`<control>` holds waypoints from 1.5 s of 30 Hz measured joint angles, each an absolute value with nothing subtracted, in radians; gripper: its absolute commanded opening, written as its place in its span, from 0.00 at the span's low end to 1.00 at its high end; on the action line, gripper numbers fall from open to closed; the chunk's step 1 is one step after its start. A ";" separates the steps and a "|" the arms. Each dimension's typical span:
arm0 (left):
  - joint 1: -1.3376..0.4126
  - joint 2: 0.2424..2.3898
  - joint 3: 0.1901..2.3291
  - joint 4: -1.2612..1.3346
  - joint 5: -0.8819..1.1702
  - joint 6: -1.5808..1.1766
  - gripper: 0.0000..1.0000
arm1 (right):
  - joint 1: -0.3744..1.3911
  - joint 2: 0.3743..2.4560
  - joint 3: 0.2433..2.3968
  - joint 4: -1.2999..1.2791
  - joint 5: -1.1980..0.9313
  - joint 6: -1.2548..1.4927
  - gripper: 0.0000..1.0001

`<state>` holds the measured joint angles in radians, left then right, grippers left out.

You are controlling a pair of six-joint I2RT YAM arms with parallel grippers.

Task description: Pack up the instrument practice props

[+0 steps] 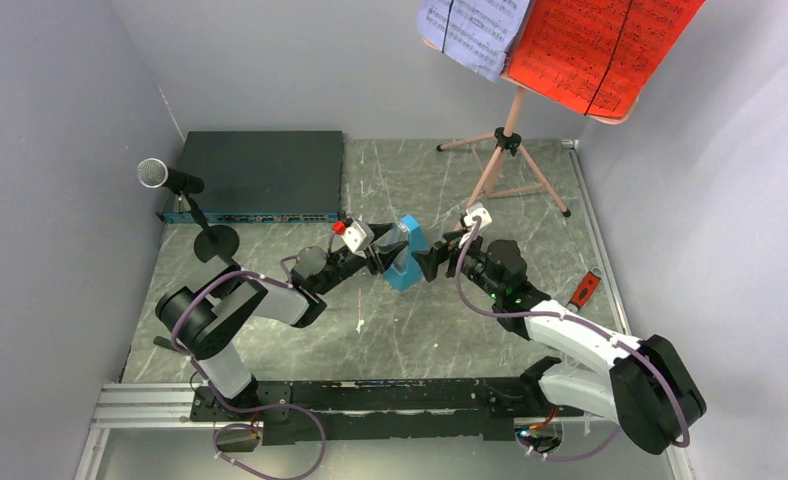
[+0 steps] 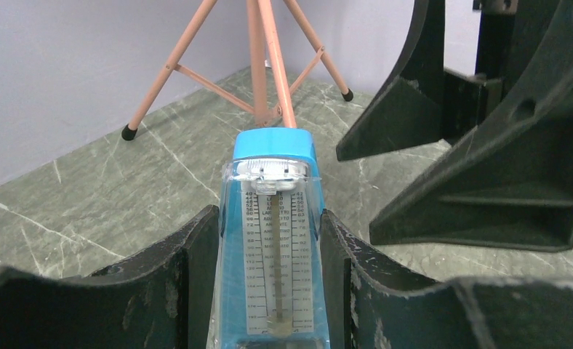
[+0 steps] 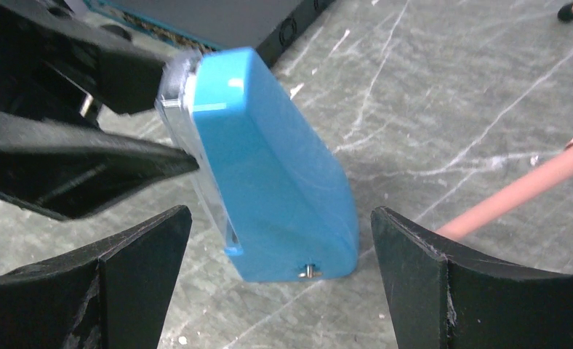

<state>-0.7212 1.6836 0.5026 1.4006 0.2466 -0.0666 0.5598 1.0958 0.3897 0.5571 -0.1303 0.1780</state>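
The small blue pyramid metronome (image 1: pixel 407 253) is held up above mid-table. My left gripper (image 1: pixel 384 262) is shut on it: in the left wrist view both fingers (image 2: pixel 196 269) press the sides of the metronome (image 2: pixel 273 218). My right gripper (image 1: pixel 432 262) is open just right of it. In the right wrist view (image 3: pixel 280 291) the metronome (image 3: pixel 269 189) sits ahead of the jaws with gaps on both sides. The black microphone (image 1: pixel 155 173) on its round-base stand (image 1: pixel 215 243) is at the far left. The pink tripod music stand (image 1: pixel 510 150) holds red (image 1: pixel 600 45) and lavender (image 1: pixel 475 30) sheets at the back right.
A large flat black electronics box (image 1: pixel 255 175) lies at the back left, behind the microphone. A red-handled tool (image 1: pixel 585 290) lies near the right wall. A pink tripod leg (image 3: pixel 516 193) runs close to my right gripper's right finger. Grey walls close in on three sides.
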 measured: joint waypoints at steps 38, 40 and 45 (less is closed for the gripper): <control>-0.722 1.690 0.505 1.285 0.300 -0.152 0.70 | 0.664 1.284 0.773 0.186 0.008 0.280 0.96; -0.722 1.689 0.505 1.280 0.300 -0.152 0.70 | 0.665 1.291 0.773 0.182 0.019 0.279 0.94; -0.722 1.689 0.505 1.265 0.301 -0.152 0.72 | 0.665 1.302 0.773 0.181 0.022 0.277 0.85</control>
